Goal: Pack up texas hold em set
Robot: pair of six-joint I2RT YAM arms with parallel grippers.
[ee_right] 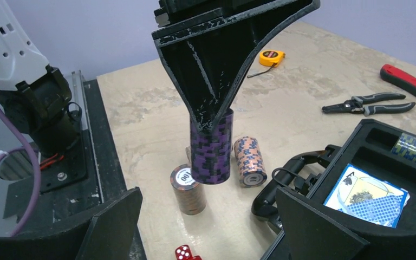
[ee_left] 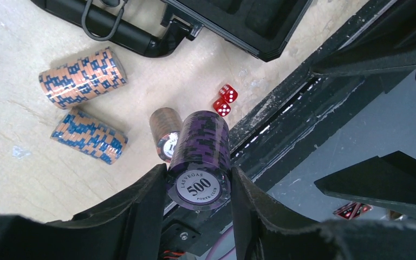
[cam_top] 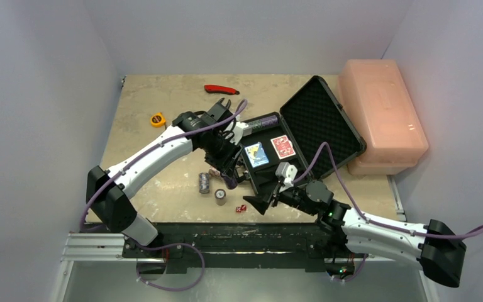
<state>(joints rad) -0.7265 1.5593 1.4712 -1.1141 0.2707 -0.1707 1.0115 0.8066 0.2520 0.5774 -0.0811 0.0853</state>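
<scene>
My left gripper (cam_top: 227, 171) is shut on a purple stack of poker chips (ee_left: 200, 157) marked 500, held upright in the air just left of the open black briefcase (cam_top: 317, 123). A blue deck (cam_top: 256, 154), a red deck (cam_top: 283, 146) and a chip stack (cam_top: 261, 121) lie in the case's foam. Below the purple stack (ee_right: 211, 151) a brown stack (ee_right: 187, 189) stands upright, and an orange-and-blue stack (ee_right: 249, 161) lies beside it. Two red dice (cam_top: 241, 207) sit nearby. My right gripper (ee_right: 206, 227) is open and empty, raised near the case's front corner.
A pink plastic box (cam_top: 383, 113) stands right of the case lid. Pliers (ee_right: 368, 103), a red-handled tool (cam_top: 220, 89) and a yellow tape measure (cam_top: 157, 119) lie at the back. The black base rail (cam_top: 226, 239) runs along the near edge.
</scene>
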